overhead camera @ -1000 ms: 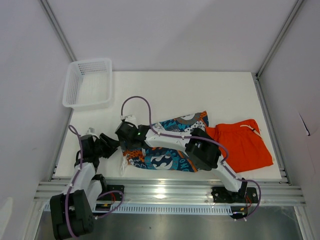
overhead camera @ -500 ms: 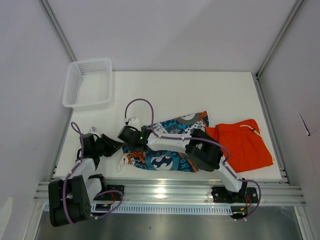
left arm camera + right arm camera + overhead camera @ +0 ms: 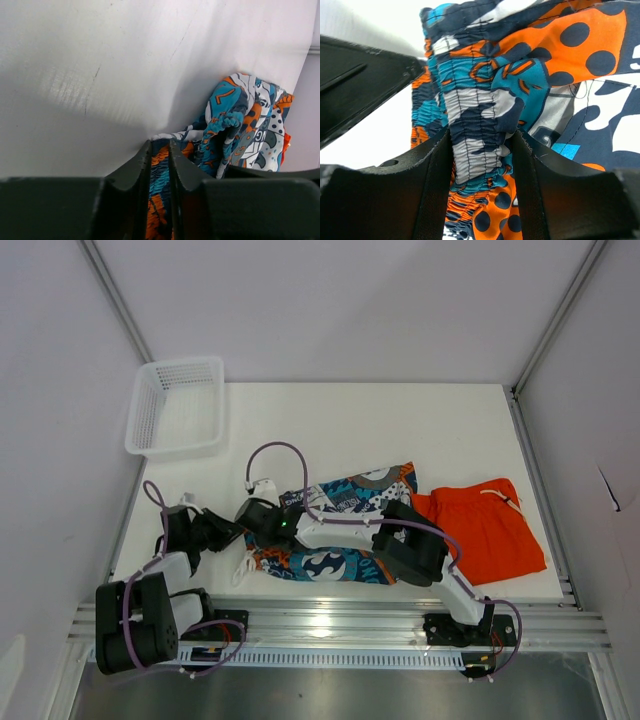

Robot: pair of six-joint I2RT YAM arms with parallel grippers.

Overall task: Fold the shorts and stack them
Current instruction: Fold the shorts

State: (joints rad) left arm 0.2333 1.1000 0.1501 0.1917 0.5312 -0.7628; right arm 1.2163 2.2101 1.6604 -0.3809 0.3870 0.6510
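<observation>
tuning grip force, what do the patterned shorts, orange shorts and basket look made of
Patterned shorts: thin printed fabric, matte, likely synthetic; gathered elastic waistband, soft wrinkles.
Orange shorts: similar plain matte cloth, creased.
Basket: rigid white plastic, judging by its mesh walls.

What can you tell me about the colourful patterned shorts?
The patterned shorts are soft fabric printed in blue, orange, white and navy, with round emblems and a gathered elastic waistband. They lie crumpled on the white table near its front edge, one end touching the orange shorts. The left gripper and right gripper pinch the waistband.
</observation>
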